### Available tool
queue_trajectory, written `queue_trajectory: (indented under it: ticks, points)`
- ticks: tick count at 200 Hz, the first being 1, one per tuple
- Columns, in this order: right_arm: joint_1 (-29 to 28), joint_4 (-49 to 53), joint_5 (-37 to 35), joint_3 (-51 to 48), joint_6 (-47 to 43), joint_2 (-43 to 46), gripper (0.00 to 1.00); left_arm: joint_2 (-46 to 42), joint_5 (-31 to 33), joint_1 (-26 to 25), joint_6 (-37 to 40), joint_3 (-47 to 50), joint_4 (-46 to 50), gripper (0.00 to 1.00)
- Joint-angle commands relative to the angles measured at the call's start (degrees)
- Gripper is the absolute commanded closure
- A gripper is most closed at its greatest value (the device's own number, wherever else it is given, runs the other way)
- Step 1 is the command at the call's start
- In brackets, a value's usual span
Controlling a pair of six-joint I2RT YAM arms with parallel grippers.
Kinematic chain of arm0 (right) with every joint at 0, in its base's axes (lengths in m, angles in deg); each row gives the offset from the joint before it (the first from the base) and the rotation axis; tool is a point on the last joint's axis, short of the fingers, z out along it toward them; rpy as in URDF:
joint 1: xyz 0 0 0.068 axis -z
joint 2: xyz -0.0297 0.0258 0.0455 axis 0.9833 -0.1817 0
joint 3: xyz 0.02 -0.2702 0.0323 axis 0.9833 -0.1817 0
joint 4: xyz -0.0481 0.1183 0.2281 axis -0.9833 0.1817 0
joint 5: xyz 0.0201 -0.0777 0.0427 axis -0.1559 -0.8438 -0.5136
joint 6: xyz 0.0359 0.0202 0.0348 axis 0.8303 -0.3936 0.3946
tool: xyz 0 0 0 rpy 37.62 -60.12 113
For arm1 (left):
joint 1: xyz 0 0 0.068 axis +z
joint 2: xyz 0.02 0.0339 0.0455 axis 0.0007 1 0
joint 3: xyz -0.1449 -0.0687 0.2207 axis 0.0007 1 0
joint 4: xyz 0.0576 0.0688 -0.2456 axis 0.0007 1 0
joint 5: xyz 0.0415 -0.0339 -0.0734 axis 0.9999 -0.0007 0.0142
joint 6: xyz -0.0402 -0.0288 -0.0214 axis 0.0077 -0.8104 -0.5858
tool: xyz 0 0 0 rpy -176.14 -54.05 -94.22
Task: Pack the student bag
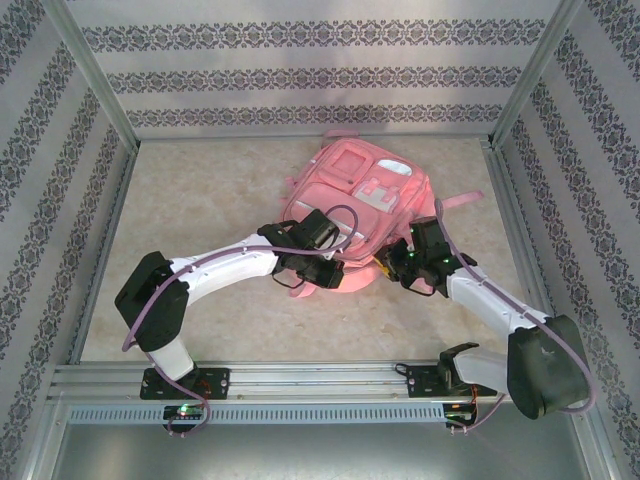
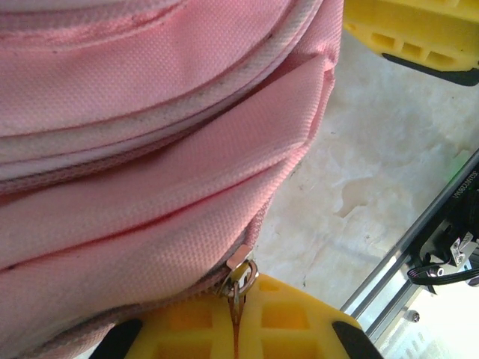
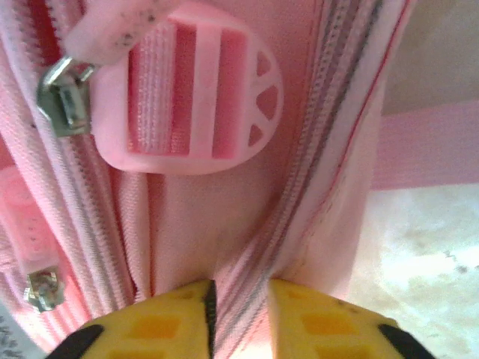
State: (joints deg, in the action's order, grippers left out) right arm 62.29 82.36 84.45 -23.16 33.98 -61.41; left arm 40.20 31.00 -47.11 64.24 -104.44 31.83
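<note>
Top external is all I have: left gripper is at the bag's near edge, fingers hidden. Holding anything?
Observer: Yes. In the left wrist view the left gripper is shut on a metal zipper pull at a seam of the student bag.
Operator: And the right one?
Observer: The right gripper is open, with a fold of the bag's zipper edge between its fingers.
Operator: Anything near that fold?
Observer: A pink buckle lies to its left, with a metal slider beside it.
</note>
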Motion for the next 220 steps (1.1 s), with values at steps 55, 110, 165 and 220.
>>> queue_trajectory:
  ticks: [55,110,165,220]
  points:
    - [-4.4,-1.7,2.57,0.26,14.34,5.91,0.65,2.35,-2.97,-1.69,2.05,-5.24,-0.73,1.0]
    - [-5.66,-4.82,1.56,-1.1,17.0,4.74,0.66,3.36,-2.87,-3.07,1.88,-6.65,-0.91,1.0]
    - [-4.75,-2.16,0.58,-1.78,13.28,3.54,1.0,1.41,0.58,-3.01,1.99,-5.05,0.03,1.0]
    - [-3.08,3.77,-1.25,0.49,5.68,3.34,1.0,-1.33,2.84,-1.49,1.16,-0.9,0.94,1.0]
